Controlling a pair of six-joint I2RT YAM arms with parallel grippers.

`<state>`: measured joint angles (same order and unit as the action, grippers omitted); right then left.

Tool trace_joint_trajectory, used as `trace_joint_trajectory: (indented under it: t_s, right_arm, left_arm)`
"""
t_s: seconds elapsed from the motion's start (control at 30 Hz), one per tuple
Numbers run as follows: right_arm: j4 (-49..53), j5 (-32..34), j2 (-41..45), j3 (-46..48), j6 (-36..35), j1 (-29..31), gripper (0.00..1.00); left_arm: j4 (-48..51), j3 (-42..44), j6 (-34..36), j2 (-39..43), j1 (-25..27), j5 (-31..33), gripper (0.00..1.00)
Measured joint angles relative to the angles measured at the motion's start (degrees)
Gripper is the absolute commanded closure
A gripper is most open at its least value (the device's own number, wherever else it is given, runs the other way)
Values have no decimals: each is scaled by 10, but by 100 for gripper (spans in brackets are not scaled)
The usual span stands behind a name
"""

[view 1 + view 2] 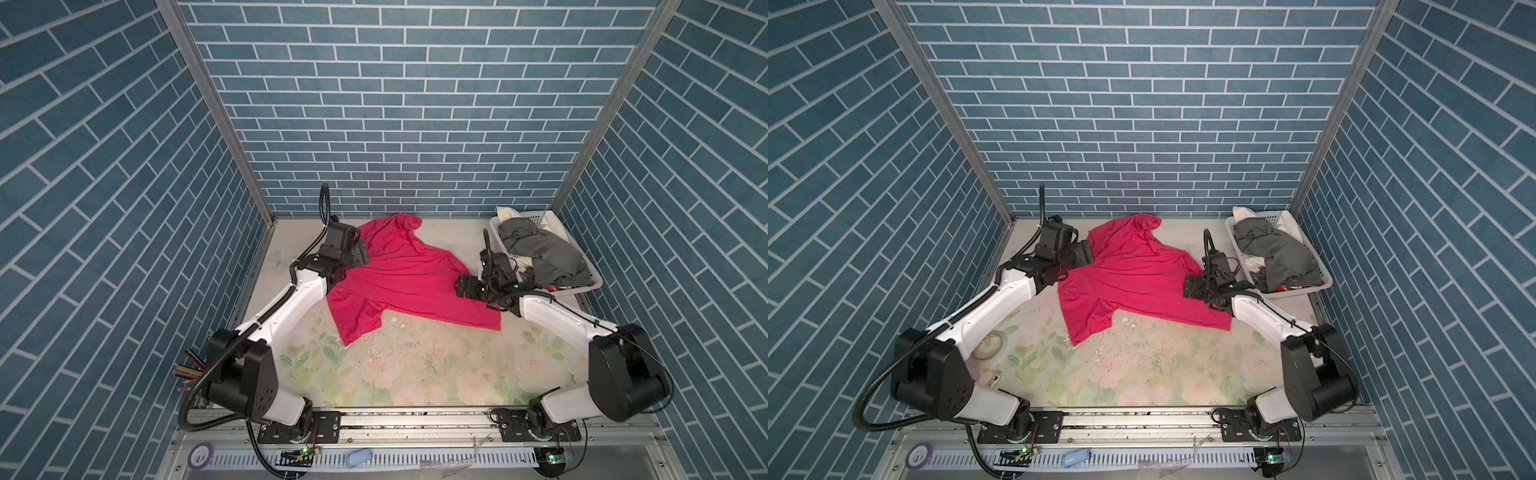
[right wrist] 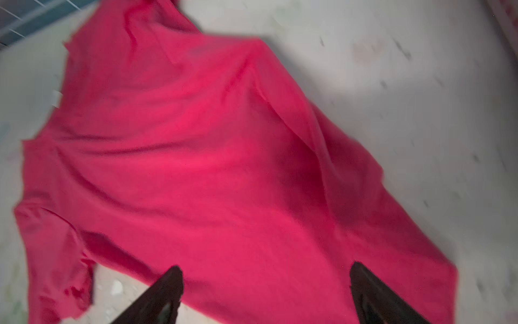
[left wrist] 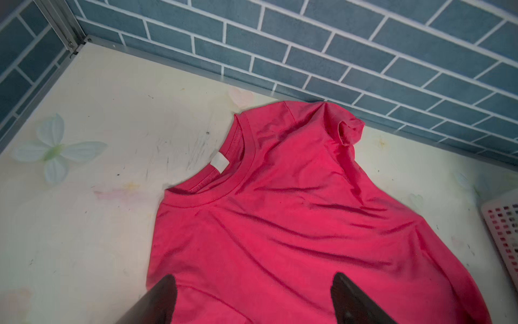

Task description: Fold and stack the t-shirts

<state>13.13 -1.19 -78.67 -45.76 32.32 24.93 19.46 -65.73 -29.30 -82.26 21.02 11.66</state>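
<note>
Before folding on table (image 1: 436,374), draw pink t-shirt (image 1: 399,274), rumpled mid-table, flat: pinch bunched far sleeve (image 3: 347,131) and hem (image 1: 496,320), pull apart. Counted: one basket (image 1: 595,283), far right; one grey t-shirt (image 1: 540,249) heaped inside; left gripper (image 3: 255,277) and right gripper (image 2: 265,266), two, both released above pink cloth; one neck tag (image 3: 220,162).

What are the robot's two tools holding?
Nothing. The left tool and the right tool both stand open over the pink t-shirt, gripping no cloth.

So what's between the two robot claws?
Only the pink t-shirt, spread between the left gripper and the right gripper; both top views show it.
</note>
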Motion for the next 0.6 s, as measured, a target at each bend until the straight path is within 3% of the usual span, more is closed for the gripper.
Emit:
trace_joint_trajectory:
  t_s: [0.27, 0.6]
  right_arm:
    - [43, 45, 202, 178, 142, -2, 2]
    - [-40, 49, 287, 283, 442, 42, 2]
  left_arm:
    - [-3, 137, -21, 73, -6, -90, 12]
    - [-40, 198, -60, 113, -6, -195, 12]
